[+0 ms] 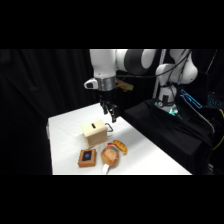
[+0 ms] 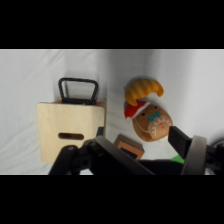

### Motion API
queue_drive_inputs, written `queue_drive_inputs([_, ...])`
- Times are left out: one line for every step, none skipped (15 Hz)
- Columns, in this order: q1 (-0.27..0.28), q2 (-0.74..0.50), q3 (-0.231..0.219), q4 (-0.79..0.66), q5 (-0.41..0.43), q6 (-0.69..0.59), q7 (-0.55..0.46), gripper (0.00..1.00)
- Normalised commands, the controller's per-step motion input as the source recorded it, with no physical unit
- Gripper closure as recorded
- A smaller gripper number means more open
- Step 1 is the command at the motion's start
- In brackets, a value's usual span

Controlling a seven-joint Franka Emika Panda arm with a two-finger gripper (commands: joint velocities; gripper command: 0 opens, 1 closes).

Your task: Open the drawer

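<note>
The drawer sits in a small pale wooden box (image 1: 94, 134) with a dark slot on top. Its front looks flush with the box. In the side view its thin dark handle (image 1: 109, 129) sticks out to the right. My gripper (image 1: 109, 117) hangs well above that handle side, touching nothing. The wrist view shows the box (image 2: 70, 131) at the left, with the black loop handle (image 2: 77, 91) at its upper edge. My gripper (image 2: 135, 141) is open with nothing between its fingers, and one finger (image 2: 181, 141) rises at the right.
A flat brown square with a blue centre (image 1: 87, 158) lies in front of the box. Beside it are a gingerbread-face toy (image 1: 110, 155) (image 2: 152, 123) and a croissant-shaped toy (image 2: 144, 88). The table runs on in front of these things. Dark equipment stands to the right.
</note>
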Motion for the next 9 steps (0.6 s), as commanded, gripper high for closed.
queue_drive_inputs([-0.019, 0.0, 0.015, 0.0, -0.008, 0.01, 0.02, 0.0])
queue_drive_inputs([-0.027, -0.01, 0.001, -0.05, -0.04, 0.09, 0.09, 0.0])
queue_drive_inputs([-0.035, -0.03, -0.004, -0.08, -0.011, 0.12, 0.07, 0.0])
queue_drive_inputs([-0.042, -0.07, -0.016, -0.15, -0.027, 0.17, 0.09, 0.0])
queue_drive_inputs([-0.048, -0.11, -0.023, -0.2, -0.017, 0.22, 0.1, 0.0])
queue_drive_inputs([-0.053, -0.13, -0.029, -0.23, -0.011, 0.26, 0.12, 0.0])
queue_drive_inputs([-0.058, -0.15, -0.034, -0.28, -0.004, 0.31, 0.12, 0.0])
queue_drive_inputs([-0.055, -0.16, -0.031, -0.29, 0.013, 0.32, 0.1, 0.0])
queue_drive_inputs([-0.051, -0.16, -0.03, -0.32, 0.001, 0.39, 0.08, 0.0])
